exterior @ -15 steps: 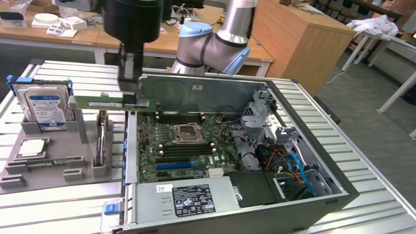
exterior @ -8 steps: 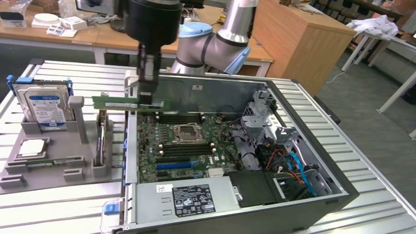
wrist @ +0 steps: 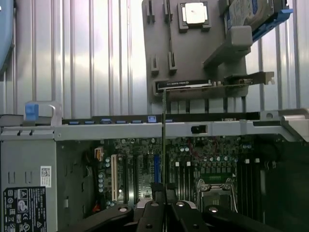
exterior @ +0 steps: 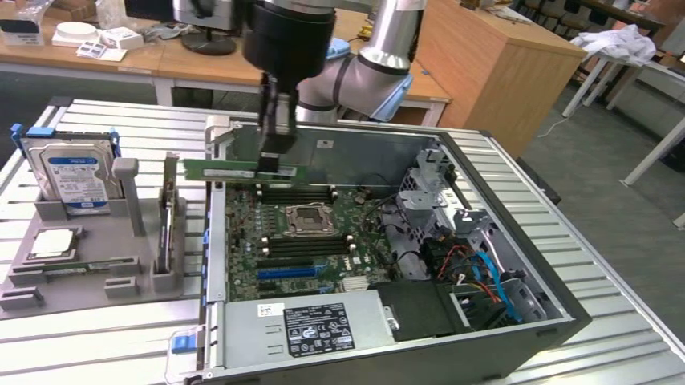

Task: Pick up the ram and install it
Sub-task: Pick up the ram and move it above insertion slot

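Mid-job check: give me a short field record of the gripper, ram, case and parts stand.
gripper: shut on the ram
ram: level, held above the motherboard, not seated in a slot
case: open, lying flat
parts stand: beside the case on the exterior view's left
on stand: hard drive, upright expansion card

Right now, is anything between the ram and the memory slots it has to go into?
Nothing visible. The gripper is shut on the ram, held level above the open case; the memory slots beside the CPU socket lie bare below it, with no cable or card crossing the gap.
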